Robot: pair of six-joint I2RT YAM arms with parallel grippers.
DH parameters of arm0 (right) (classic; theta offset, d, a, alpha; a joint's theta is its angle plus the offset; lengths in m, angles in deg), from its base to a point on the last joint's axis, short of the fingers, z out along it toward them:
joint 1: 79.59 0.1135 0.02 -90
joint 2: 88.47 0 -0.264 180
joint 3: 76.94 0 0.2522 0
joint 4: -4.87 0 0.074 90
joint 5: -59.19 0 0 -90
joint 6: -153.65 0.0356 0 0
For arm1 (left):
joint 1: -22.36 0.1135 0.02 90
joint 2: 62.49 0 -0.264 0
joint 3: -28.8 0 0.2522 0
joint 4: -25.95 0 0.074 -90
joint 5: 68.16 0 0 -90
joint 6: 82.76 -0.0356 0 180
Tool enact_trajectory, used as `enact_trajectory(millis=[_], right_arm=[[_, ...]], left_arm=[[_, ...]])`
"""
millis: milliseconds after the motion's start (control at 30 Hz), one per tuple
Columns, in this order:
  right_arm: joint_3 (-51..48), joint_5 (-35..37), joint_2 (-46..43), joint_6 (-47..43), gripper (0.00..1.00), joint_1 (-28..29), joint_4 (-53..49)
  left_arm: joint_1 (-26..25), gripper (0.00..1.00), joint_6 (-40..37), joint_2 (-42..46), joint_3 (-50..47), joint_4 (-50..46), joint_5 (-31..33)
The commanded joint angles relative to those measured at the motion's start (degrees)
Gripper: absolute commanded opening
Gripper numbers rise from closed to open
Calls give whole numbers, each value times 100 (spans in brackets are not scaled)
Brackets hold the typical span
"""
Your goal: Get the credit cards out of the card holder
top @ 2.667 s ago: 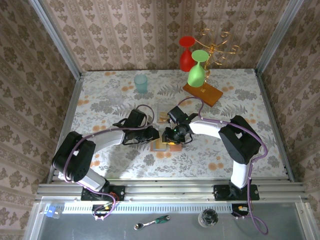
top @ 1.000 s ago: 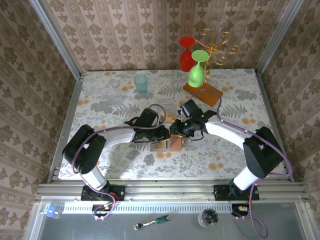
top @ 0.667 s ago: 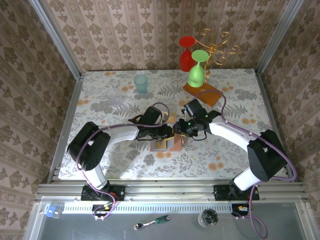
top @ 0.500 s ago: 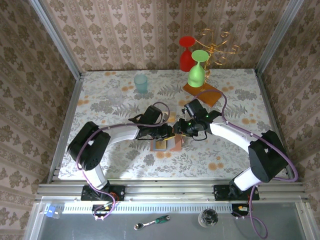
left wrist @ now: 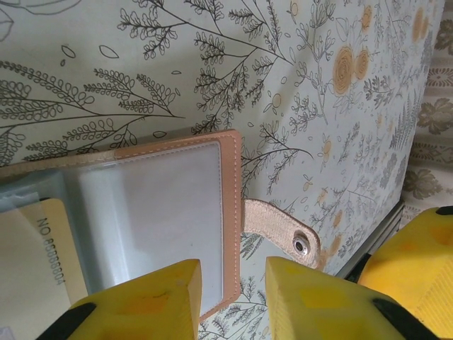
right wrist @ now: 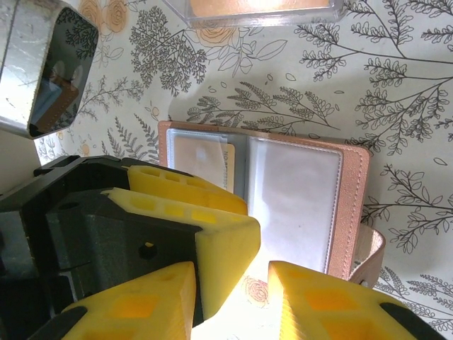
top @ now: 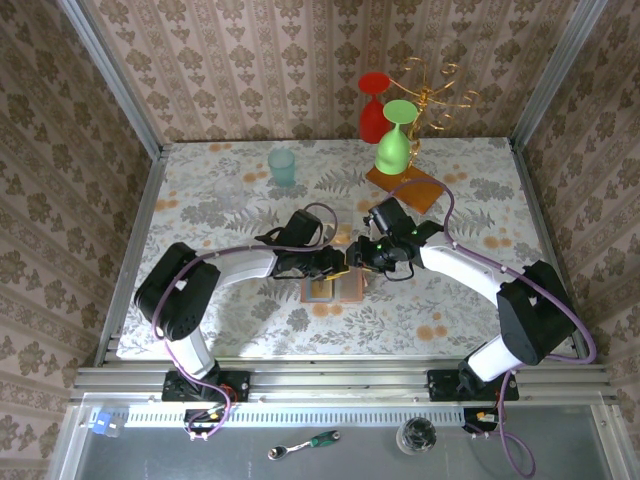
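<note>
The card holder (top: pixel 335 289) lies open on the table, tan leather round grey-blue clear sleeves (left wrist: pixel 156 212), its strap tab (left wrist: pixel 294 237) sticking out to one side. One tan credit card (left wrist: pixel 32 262) with printed digits sits inside a sleeve, also seen as the tan card (right wrist: pixel 202 161). My left gripper (left wrist: pixel 233 301) hovers open over the holder's strap-side edge, gripping nothing. My right gripper (right wrist: pixel 230 304) is open right beside it, and one left fingertip (right wrist: pixel 219 234) reaches into its gap. In the top view the two grippers meet nose to nose just above the holder.
A clear case (right wrist: pixel 262 8) with something orange inside lies just beyond the holder. Farther back stand a teal cup (top: pixel 282 166), a green glass (top: pixel 395 142) and a red glass (top: pixel 373 105) by a gold rack (top: pixel 432 92) on a wooden base (top: pixel 405 188).
The left jaws have spread apart. Both grippers have stayed close together over the holder, which now lies flatter and open.
</note>
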Motion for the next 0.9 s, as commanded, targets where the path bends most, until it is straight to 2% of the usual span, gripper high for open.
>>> enact_trajectory(millis=[0,167,567,867], right_arm=[[-3,-103,-4,58,34,46,-172],[-25,-169,79,126,35,81,-68],[320,-322,729,207,34,438,124],[414,-411,1121,304,34,604,322]], left_arm=[[115,30,-101,111,202,207,-121],[270,29,-212,271,25,74,-48],[860,24,-494,1119,-1072,-259,242],[1010,21,-599,1082,-1370,-219,176]])
